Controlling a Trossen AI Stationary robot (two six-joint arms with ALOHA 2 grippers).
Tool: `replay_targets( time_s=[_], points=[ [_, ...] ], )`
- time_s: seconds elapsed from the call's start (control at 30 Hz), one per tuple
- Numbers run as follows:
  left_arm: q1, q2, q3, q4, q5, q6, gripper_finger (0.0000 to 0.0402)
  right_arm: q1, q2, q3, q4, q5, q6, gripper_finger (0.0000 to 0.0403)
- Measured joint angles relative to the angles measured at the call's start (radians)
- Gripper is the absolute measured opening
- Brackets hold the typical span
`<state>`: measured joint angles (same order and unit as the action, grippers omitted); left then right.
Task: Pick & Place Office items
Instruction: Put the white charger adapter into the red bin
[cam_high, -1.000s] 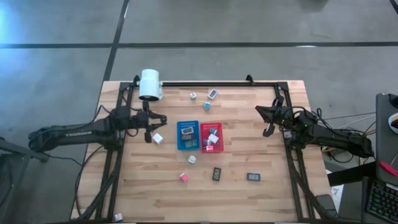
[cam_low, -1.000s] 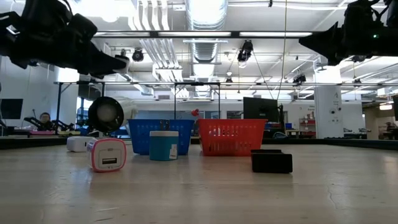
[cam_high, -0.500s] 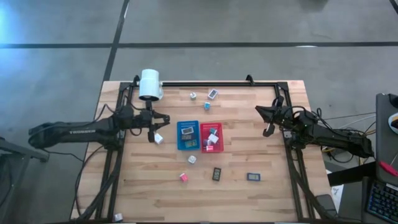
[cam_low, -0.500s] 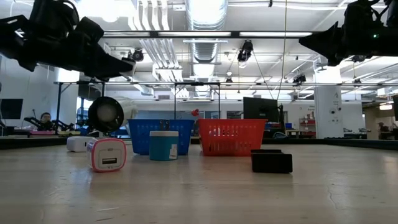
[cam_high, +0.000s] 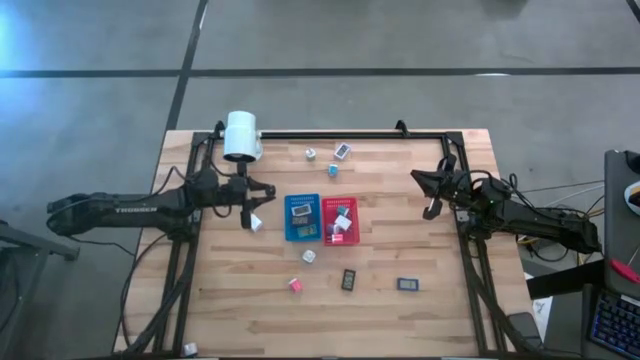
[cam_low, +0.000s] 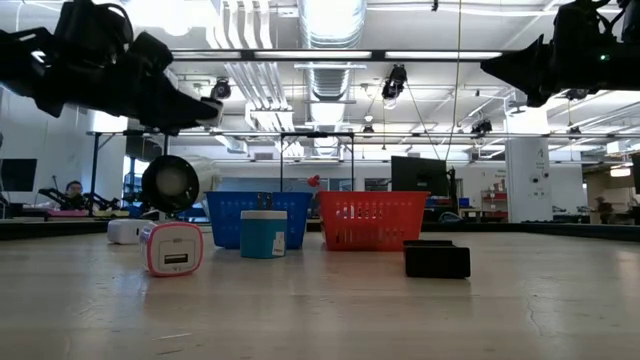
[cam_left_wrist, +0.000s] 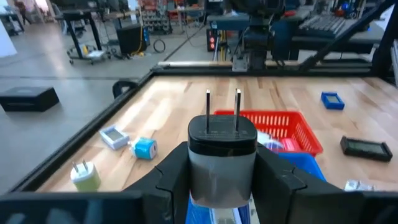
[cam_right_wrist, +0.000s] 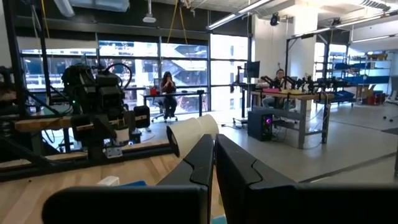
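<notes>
Left tool (cam_left_wrist: 221, 180) grips plug cube (cam_left_wrist: 222, 158); cube's base hidden, possibly white.

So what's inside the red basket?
The red basket holds a few small cubes, white, pink and bluish ones. From the side, its holey wall hides them, and anything lying beneath those cubes can't be seen.

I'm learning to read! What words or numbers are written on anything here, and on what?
"TROSSEN", white letters along the left arm, just readable from above.
The small gadgets on the table show little labels, all too tiny or blurred to read.
Nothing else has readable writing.
</notes>
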<state>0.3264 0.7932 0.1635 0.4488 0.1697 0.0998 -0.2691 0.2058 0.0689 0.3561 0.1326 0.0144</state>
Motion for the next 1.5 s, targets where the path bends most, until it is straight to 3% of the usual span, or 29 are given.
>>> replay_targets(
  time_s=[0.77, 0.9, 1.03, 1.23, 1.5],
  points=[
    [0.0, 0.08, -0.001, 0.103, -0.017, -0.023, 0.0129, 0.0, 0.017, 0.0, -0.001, 0.006, 0.013, 0.0013],
    [-0.001, 0.126, 0.037, 0.129, -0.037, -0.085, 0.0129, 0.0, 0.029, 0.0, 0.0, 0.01, 0.013, 0.0013],
    [-0.028, 0.224, 0.103, 0.129, -0.039, -0.143, 0.0129, 0.0, 0.039, 0.0, 0.001, 0.01, 0.014, 0.0013],
    [-0.13, 0.429, 0.23, 0.126, -0.038, -0.08, 0.0129, 0.0, 0.04, 0.0, 0.0, 0.01, 0.027, 0.0013],
    [-0.222, 0.754, 0.503, 0.11, -0.035, -0.073, 0.0129, 0.0, 0.04, 0.0, 0.0, 0.01, 0.001, 0.0013]
  ],
)
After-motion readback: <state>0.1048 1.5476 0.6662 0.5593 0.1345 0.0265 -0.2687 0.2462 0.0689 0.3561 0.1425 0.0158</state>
